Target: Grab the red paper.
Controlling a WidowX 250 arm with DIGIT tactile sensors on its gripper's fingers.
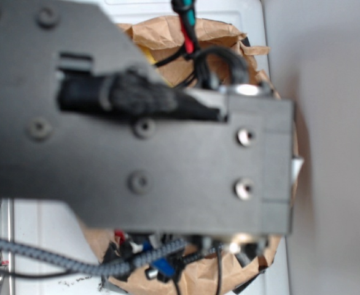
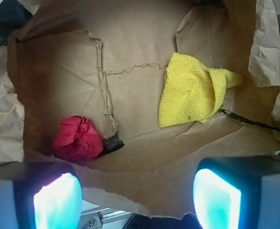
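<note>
Two things inside brown paper bag (image 2: 140, 57): red paper (image 2: 77, 138) lower left, yellow cloth (image 2: 190, 90) well apart at right. Pincer (image 2: 137, 198) open above, empty.

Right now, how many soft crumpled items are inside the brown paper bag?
2. The crumpled red paper wad lies lower left; the fuzzy yellow cloth lies upper right. Creases in the brown paper bag could hide more.

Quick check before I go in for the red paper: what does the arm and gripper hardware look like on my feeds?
Exterior view: a blurred matte black arm body with screws, a grey braided cable and red and black wires. Wrist view: two dark fingers with pale pads glowing cyan, tinged purple on one.
</note>
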